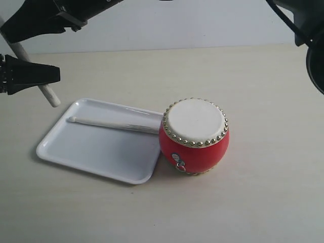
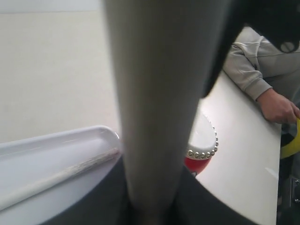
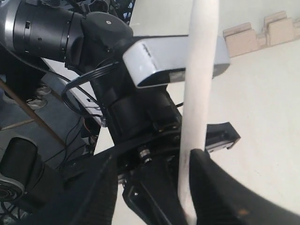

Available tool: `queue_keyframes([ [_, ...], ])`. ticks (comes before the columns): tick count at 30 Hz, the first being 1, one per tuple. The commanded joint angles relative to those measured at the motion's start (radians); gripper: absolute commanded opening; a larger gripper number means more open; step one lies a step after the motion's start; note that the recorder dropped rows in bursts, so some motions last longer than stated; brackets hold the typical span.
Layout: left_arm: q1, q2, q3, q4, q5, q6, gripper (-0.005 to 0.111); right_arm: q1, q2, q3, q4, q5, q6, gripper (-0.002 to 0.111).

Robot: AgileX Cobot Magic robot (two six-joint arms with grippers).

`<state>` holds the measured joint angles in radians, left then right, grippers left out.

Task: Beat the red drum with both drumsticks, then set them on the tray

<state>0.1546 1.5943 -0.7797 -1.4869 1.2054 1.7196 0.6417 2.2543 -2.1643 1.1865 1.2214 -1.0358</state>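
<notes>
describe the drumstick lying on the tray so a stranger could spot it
Start at the white tray beside the red drum. The drumstick lies flat in it, rounded tip pointing away from the drum. Its twin is held up in the air, off the tray.

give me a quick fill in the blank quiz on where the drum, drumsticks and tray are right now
1. One drumstick lies flat on the white ____.
2. The left gripper, raised above the table, is shut on the other ____.
3. In the exterior view the red drum stands upright to the ____ of the tray.

Missing words: tray; drumstick; right
</notes>
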Motion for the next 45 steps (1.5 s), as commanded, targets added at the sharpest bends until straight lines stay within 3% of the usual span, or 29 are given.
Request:
queue_keyframes([
  [1, -0.025, -0.002, 0.000, -0.010, 0.016, 0.000, 0.000, -0.004, -0.007, -0.004, 0.005, 0.000, -0.010, 0.046],
  [20, -0.028, -0.002, 0.000, -0.012, 0.016, -0.024, 0.000, 0.010, -0.005, -0.004, -0.036, 0.000, -0.006, 0.050],
  [27, -0.084, -0.002, 0.000, -0.012, 0.016, -0.020, 0.000, 0.010, -0.005, -0.004, -0.042, 0.000, -0.006, 0.050],
  [45, -0.107, -0.004, 0.000, -0.048, 0.016, -0.020, 0.000, 0.010, 0.037, -0.004, -0.053, 0.000, 0.046, 0.046],
])
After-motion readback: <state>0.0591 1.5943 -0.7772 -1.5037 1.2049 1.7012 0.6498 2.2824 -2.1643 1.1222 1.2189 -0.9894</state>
